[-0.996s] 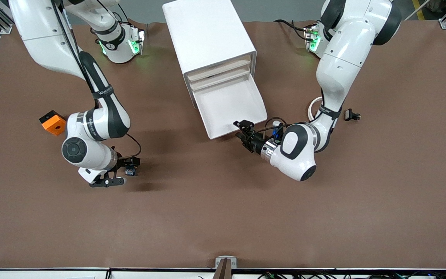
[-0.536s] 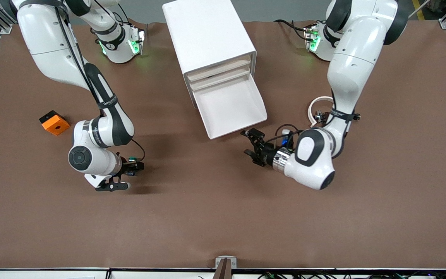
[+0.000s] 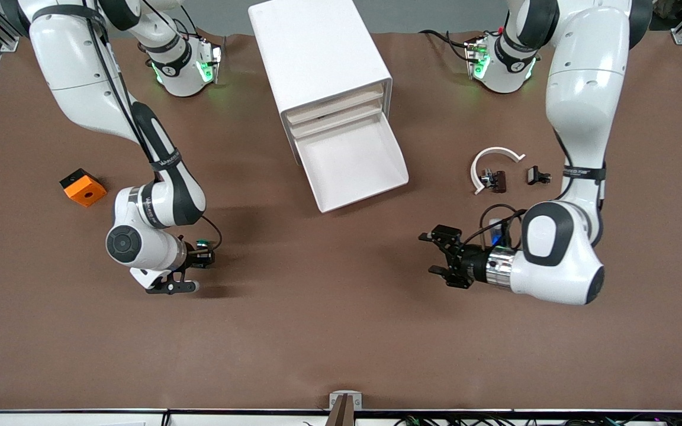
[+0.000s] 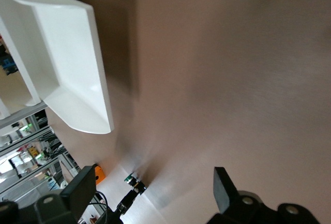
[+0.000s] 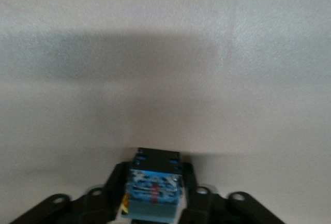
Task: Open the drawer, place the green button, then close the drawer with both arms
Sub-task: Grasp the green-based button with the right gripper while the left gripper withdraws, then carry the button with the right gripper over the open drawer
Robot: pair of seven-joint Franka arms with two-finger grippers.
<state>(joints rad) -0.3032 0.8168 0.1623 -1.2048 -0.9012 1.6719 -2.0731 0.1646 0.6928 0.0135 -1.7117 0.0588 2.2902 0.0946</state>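
- Drawer (image 3: pixel 353 165) stood open; right pincer (image 3: pixel 199 259) was clamped on the button (image 3: pixel 201 244) above the worktop (image 3: pixel 341 331).
- Left pincer (image 3: pixel 443 259) hung apart, empty.
- Next, I judge: carry it over the drawer.

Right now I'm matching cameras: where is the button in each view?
Front view: button in the right gripper, toward the right arm's end.
Left wrist view: small, beside the orange block.
Right wrist view: between its fingers.
Shared landmark: right gripper, in all three.
Left gripper open, over the table.
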